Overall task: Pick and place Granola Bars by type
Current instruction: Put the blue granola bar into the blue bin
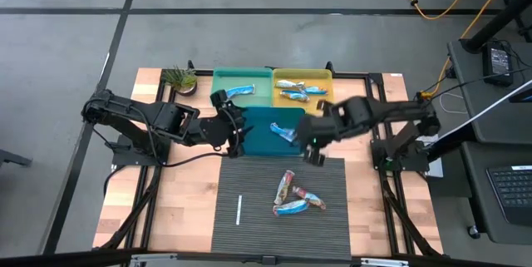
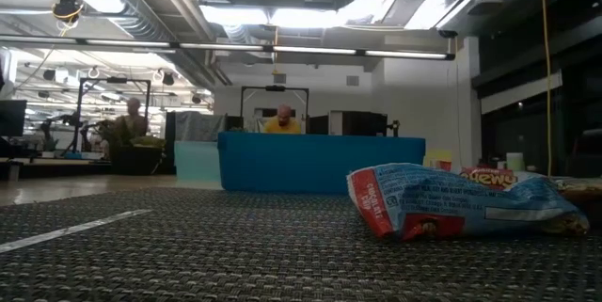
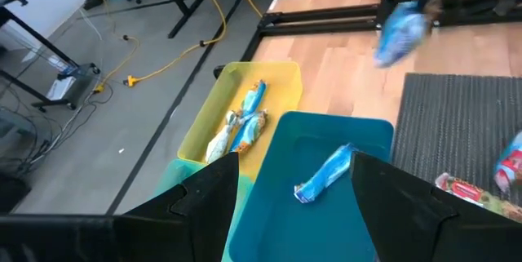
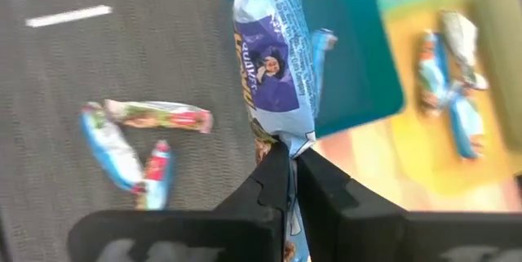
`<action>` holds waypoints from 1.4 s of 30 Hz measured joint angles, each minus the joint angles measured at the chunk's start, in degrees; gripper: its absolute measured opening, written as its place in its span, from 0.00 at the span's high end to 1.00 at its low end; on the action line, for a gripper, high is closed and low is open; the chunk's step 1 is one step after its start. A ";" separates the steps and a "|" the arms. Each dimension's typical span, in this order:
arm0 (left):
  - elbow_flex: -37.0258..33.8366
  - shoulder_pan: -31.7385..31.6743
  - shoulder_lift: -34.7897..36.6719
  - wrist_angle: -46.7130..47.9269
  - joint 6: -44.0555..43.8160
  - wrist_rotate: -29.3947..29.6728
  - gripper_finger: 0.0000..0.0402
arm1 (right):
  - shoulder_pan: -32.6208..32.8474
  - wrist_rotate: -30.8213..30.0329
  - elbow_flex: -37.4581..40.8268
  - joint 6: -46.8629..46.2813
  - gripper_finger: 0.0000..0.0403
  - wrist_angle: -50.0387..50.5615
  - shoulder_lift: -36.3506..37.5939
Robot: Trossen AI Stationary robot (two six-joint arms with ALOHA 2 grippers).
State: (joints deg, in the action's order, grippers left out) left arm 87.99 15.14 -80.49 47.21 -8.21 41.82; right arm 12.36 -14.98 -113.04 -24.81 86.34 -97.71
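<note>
My right gripper (image 1: 316, 155) hovers over the mat's far right corner, beside the blue tray (image 1: 259, 140), shut on a blue granola bar (image 4: 273, 58), which also shows in the left wrist view (image 3: 401, 33). My left gripper (image 3: 295, 168) waits open above the blue tray's left part, touching nothing. One blue bar (image 1: 283, 133) lies flat in the blue tray. Another (image 1: 241, 91) lies in the green tray (image 1: 226, 80). Several bars (image 1: 298, 91) lie in the yellow tray (image 1: 326, 74). Three bars (image 1: 293, 197) lie on the grey mat (image 1: 249, 184). My right gripper pinches the blue bar partway along its length between its two fingers. The fingers come from above, slanting steeply down, in line with the bar's length. Part of the bar hangs below the fingers, lifted clear of the mat and the trays.
A thin white stick (image 1: 238, 209) lies on the mat's left half. A small potted plant (image 1: 179, 78) stands at the far left by the green tray. In the low view a bar (image 2: 461, 203) lies close in front of the blue tray's wall (image 2: 320, 163). Bare wood flanks the mat.
</note>
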 joint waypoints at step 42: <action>0.04 -4.04 -0.42 -2.46 -7.67 9.16 0.43 | -29.83 34.45 26.76 37.08 0.94 -37.87 -3.29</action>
State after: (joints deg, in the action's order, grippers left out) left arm 88.03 11.09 -80.90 44.75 -15.88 50.98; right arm -17.46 19.46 -86.28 12.27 48.47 -101.00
